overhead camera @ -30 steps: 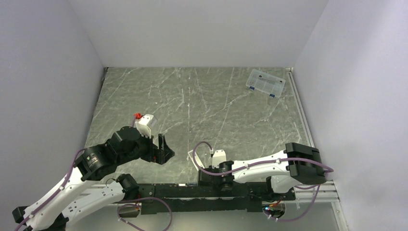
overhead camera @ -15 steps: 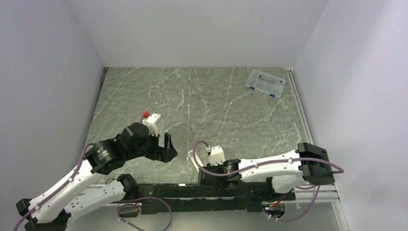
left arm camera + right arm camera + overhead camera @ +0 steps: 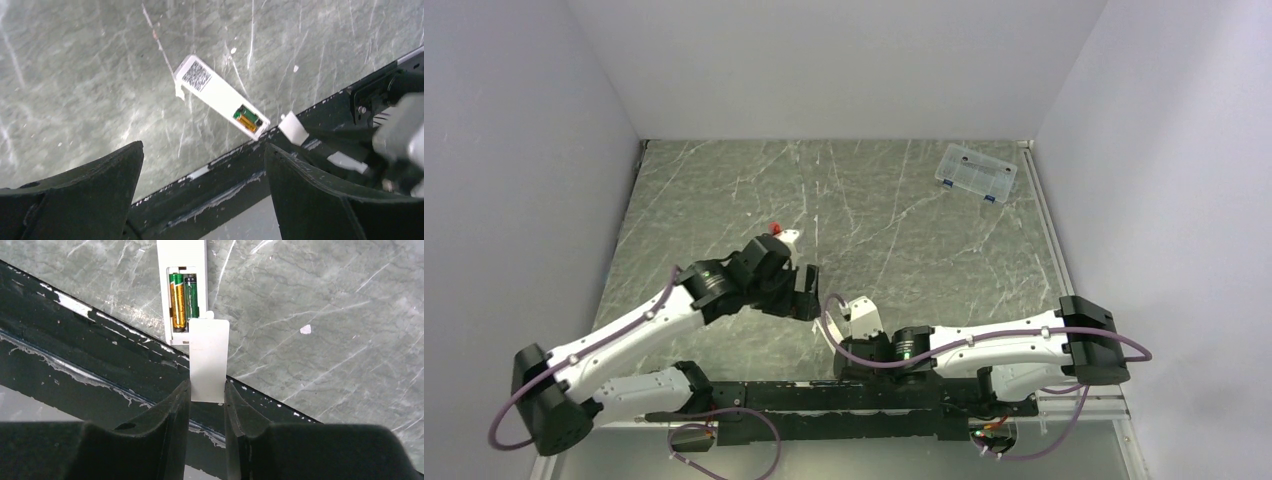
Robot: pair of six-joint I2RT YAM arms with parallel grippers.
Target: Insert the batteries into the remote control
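The left hand (image 3: 202,150) hangs above the remote control, its black fingers spread wide with nothing between them. Just beyond its fingertips in the left wrist view lies the slim white rectangular plastic remote control (image 3: 220,97). It rests flat on the green marbled surface (image 3: 75,75), back face up.

The remote's battery recess is uncovered, and both batteries lie in it side by side: the gold cylinder (image 3: 177,302) and the dark green cylinder (image 3: 190,297). The recess end of the remote sits just beside the black rail (image 3: 75,350).

On the rail side of the remote, the right hand (image 3: 207,385) pinches a small flat white cover piece (image 3: 208,360) by its long edges. The cover's free end reaches the recess end of the remote. Whether it touches the remote I cannot tell.

The loading itself looks done, so the step in hand is probably closing the recess. The next move calls for lining the cover up with the remote, laying it flat and pushing it home along the remote's length. The open left hand is placed to steady the remote, which might otherwise skid on the smooth surface.
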